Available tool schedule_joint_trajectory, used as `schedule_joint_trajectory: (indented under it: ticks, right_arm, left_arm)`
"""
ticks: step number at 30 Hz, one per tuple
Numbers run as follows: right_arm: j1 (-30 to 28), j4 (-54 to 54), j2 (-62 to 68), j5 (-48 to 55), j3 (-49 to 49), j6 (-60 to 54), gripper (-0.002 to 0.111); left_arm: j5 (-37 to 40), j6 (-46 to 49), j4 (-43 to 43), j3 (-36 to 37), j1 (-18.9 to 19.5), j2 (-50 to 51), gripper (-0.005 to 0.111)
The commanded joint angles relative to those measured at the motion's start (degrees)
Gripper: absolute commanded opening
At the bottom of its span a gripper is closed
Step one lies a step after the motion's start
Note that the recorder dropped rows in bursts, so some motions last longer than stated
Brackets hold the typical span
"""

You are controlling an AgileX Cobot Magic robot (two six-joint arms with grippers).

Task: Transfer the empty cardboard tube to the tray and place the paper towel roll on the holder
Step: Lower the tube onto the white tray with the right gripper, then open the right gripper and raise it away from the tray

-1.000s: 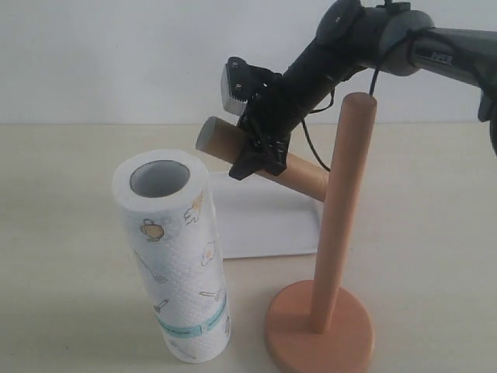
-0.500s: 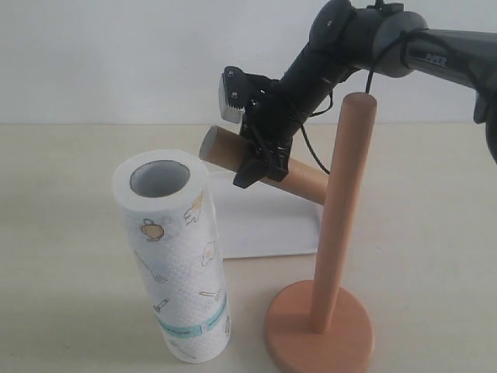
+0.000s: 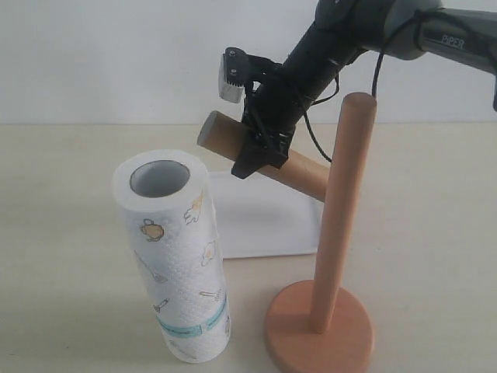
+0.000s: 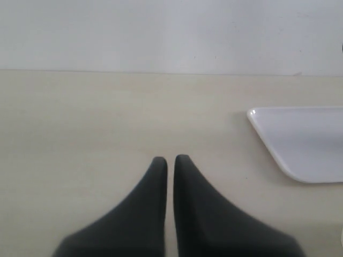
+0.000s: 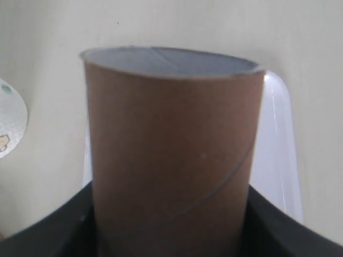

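Paper towel roll (image 3: 177, 256) stands upright on the bench (image 3: 62, 233) at the left, its grey core facing up. Just right of it, the cardboard tube (image 3: 303, 172) hangs tilted in the air above the white tray (image 3: 264, 225), clamped crosswise near its middle by the right claw (image 3: 258, 162). Farther right stands the wooden holder (image 3: 338, 225). Its wrist view shows the left claw (image 4: 170, 160) closed, tips together, over the bench near a tray corner.
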Motion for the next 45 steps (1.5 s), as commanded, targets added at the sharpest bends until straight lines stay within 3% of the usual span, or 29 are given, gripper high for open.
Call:
schedule_joint_trajectory:
  ticks: [1,12,16,19,21,35,45]
  right_arm:
    - [1.1,2.3,-0.5,0.5,-0.2,-1.9,0.0]
    - [2.6,-0.5,1.2,-3.3,-0.2,3.8,0.002]
    - [2.6,-4.0,1.6,-3.3,-0.2,7.5,0.025]
    - [2.6,-4.2,1.6,-3.6,-0.2,9.1,0.049]
    - [2.6,-4.2,1.6,-3.8,-0.2,9.6,0.057]
    - [2.6,-6.0,1.6,-4.8,-0.2,15.3,0.056]
    - [2.6,-7.6,1.6,-4.5,-0.2,17.6,0.066]
  left_arm:
    - [0.0,0.0,-0.6,0.2,0.1,-0.2,0.004]
    - [0.0,0.0,-0.6,0.2,0.1,-0.2,0.004]
    - [0.0,0.0,-0.6,0.2,0.1,-0.2,0.004]
    - [0.0,0.0,-0.6,0.2,0.1,-0.2,0.004]
    - [0.0,0.0,-0.6,0.2,0.1,-0.2,0.004]
    - [0.0,0.0,-0.6,0.2,0.1,-0.2,0.004]
    - [0.0,0.0,-0.6,0.2,0.1,-0.2,0.004]
